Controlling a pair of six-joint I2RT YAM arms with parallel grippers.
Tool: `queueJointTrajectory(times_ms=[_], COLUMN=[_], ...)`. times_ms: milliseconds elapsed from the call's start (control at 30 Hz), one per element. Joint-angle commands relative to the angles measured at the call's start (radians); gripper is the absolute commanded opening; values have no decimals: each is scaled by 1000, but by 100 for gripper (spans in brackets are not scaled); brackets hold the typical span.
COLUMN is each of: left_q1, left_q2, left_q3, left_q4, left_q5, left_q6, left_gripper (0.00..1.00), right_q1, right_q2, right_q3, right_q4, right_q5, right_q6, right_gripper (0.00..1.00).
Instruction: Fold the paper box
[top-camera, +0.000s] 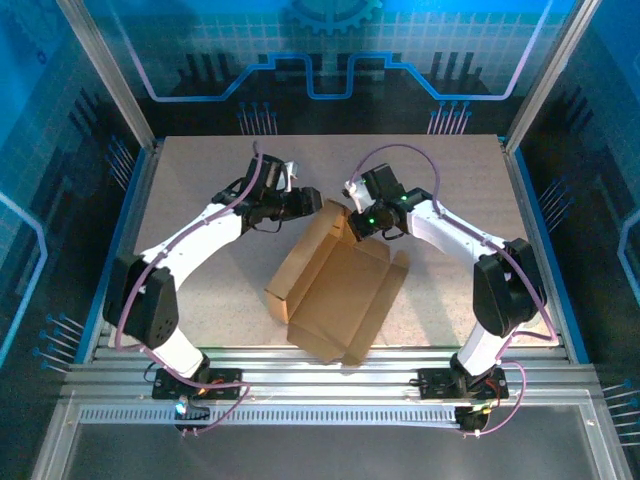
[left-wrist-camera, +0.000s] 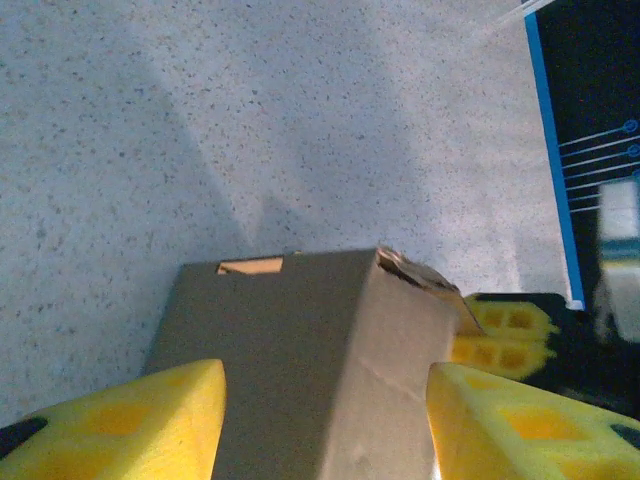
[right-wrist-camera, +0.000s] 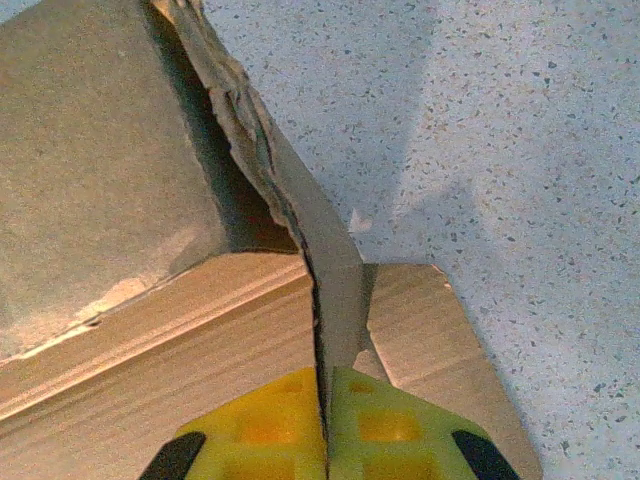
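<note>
The box (top-camera: 335, 295) lies in the middle of the table (top-camera: 200, 190), between the two arms. Its base is flat and its left long side is turned up.

The right gripper (right-wrist-camera: 325, 430) is pressed together on a thin upright flap (right-wrist-camera: 335, 270) at the box's far right corner, with the cardboard edge caught between the yellow pads. The left gripper (top-camera: 300, 205) stands spread, its fingers still short of the raised left wall (left-wrist-camera: 300, 330). The cardboard is not in the gap and does not look squeezed.

The box is probably light. Its panels are likely stiff and should bend only along the creases. With so little weight it would likely slide on the smooth speckled top if pushed from one side, so one gripper should steady it while the other folds.

The flap's top edge looks ragged in the right wrist view, so a hard tug there could tear it. The safer hold is a flat pinch on a panel edge near its crease, which turns the panel about the fold rather than buckling it.
</note>
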Motion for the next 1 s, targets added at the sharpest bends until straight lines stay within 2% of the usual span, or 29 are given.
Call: queueJointTrajectory(times_ms=[0,200,600,967], left_q1=[8,9,11,23], left_q2=[45,145,255,275], left_q3=[52,110,167,159], left_q4=[128,134,110,101], left_q5=[71,125,96,99], left_q6=[64,84,80,91], left_gripper=[57,60,60,58], right_q1=[17,17,22,24], right_q2=[38,46,38,-41], right_q3=[10,5,-4,-23], right_q4=[-17,-5,3,22], right_q5=[-18,-19,-20,-95], right_q6=[-3,4,19,75], right_gripper=[0,0,1,15])
